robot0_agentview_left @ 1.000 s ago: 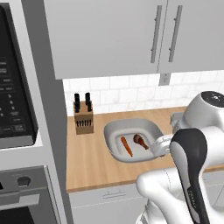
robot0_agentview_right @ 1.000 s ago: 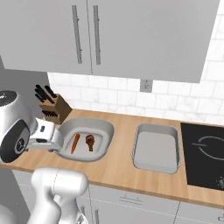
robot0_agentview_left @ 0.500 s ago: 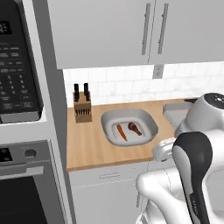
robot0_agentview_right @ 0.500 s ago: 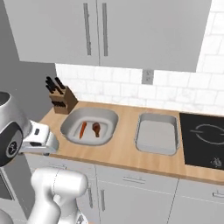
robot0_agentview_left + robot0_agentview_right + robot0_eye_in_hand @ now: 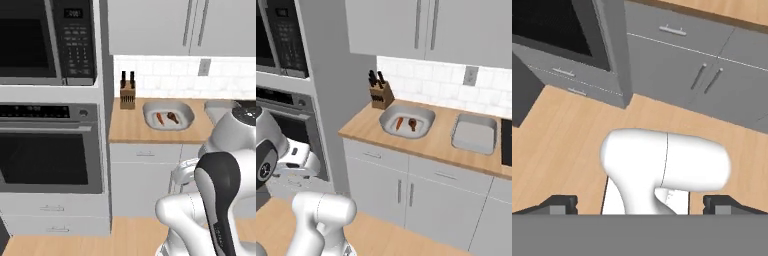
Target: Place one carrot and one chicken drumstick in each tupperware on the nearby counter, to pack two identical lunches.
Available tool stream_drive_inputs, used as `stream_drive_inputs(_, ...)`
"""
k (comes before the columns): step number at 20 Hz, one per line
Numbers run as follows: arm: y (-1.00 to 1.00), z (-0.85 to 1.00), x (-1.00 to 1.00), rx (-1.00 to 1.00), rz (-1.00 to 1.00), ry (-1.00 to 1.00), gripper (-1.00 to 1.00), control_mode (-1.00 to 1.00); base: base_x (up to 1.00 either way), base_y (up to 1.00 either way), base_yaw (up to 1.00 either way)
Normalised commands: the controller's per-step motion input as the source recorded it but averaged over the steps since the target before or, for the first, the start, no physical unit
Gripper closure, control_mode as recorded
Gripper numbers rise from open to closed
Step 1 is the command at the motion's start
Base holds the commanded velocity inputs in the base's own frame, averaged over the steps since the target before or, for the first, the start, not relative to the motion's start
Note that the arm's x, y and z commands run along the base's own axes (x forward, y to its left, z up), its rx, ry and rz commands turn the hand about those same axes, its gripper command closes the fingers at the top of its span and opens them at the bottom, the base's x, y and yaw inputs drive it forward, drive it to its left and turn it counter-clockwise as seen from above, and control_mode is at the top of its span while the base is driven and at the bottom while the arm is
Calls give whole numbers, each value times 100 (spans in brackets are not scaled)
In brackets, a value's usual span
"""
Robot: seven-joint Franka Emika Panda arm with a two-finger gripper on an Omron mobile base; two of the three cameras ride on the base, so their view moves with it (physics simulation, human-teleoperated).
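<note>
Claw [image 5: 640,204] fingers stand wide apart above the wooden floor (nothing between them), while an orange carrot [image 5: 160,118] and brown drumstick [image 5: 173,117] lie in the wide grey tupperware [image 5: 186,116].

You are looking at the counter [image 5: 426,145], where the wide tupperware [image 5: 407,121] is sitting just right of the knife block [image 5: 380,93], holding one carrot [image 5: 399,123] and one chicken drumstick [image 5: 412,123] side by side. The rectangular tupperware [image 5: 474,134] is lying farther right, apart from it.
</note>
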Motion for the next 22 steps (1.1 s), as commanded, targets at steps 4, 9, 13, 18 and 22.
stream_drive_inputs(4,0,0,0,0,0,0,-100,100,-52,59,81)
stream_drive_inputs(9,0,0,0,0,0,0,-100,100,-49,63,83)
stream_drive_inputs(13,0,0,0,0,0,0,-100,100,-28,76,85)
stream_drive_inputs(18,0,0,0,0,0,0,-100,100,-17,64,88)
stream_drive_inputs(22,0,0,0,0,0,0,-100,100,-2,62,84)
